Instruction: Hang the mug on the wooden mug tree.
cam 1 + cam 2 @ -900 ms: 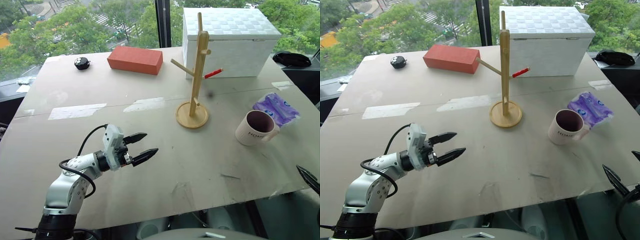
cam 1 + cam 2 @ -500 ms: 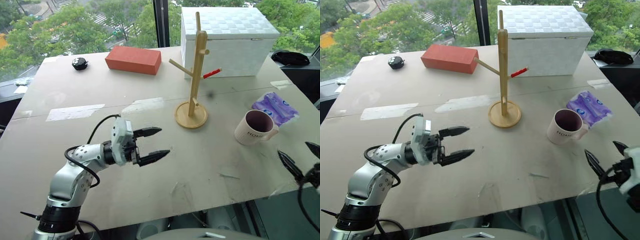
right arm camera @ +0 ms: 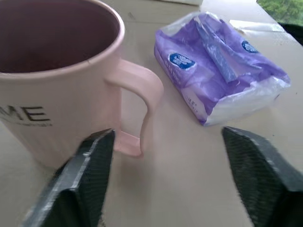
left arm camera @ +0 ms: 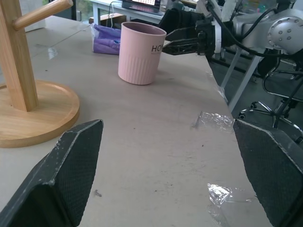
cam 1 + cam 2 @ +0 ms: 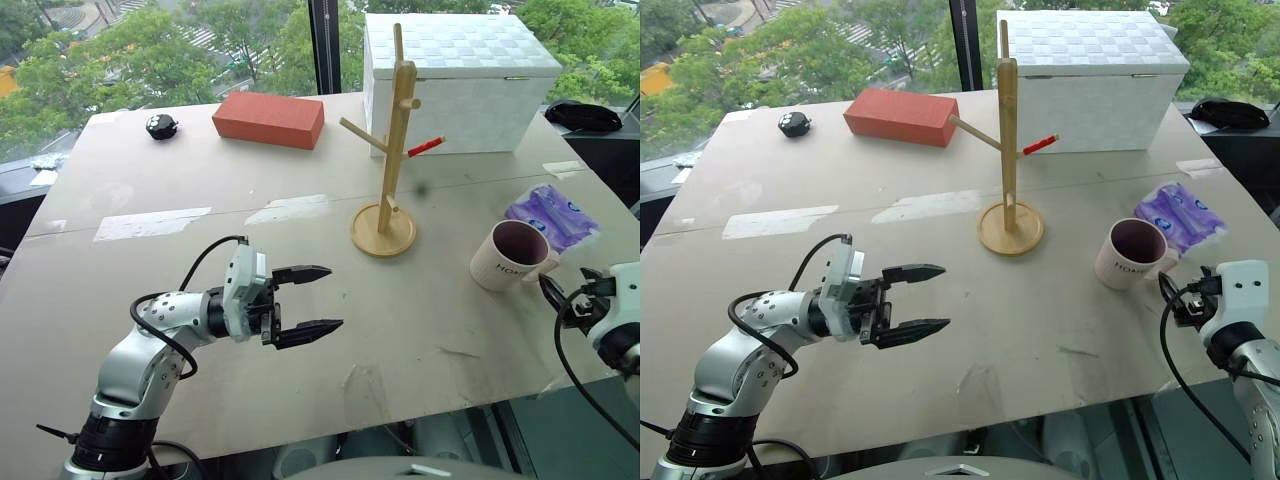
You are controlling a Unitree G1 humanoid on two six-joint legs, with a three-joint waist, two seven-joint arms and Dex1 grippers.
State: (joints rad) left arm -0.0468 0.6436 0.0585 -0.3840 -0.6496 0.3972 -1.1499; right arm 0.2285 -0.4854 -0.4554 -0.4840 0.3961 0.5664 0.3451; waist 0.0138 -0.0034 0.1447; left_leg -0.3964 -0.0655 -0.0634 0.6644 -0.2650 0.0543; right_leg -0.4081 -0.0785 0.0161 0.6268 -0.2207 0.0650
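Left gripper [image 5: 308,298] idling with jaws apart, near-left. Mug tree [image 5: 388,160] mid-table, pegs bare. I'm lining the right gripper [image 3: 163,179], fingers spread, on the mug [image 5: 510,256] handle; grasp and hang pending.

Upright mug [image 4: 141,53] between wooden mug tree [image 4: 28,90] and right tool [image 4: 182,38].

Red brick [image 5: 269,119], white box [image 5: 458,80], purple tissue pack [image 5: 553,217], table [image 5: 200,170].
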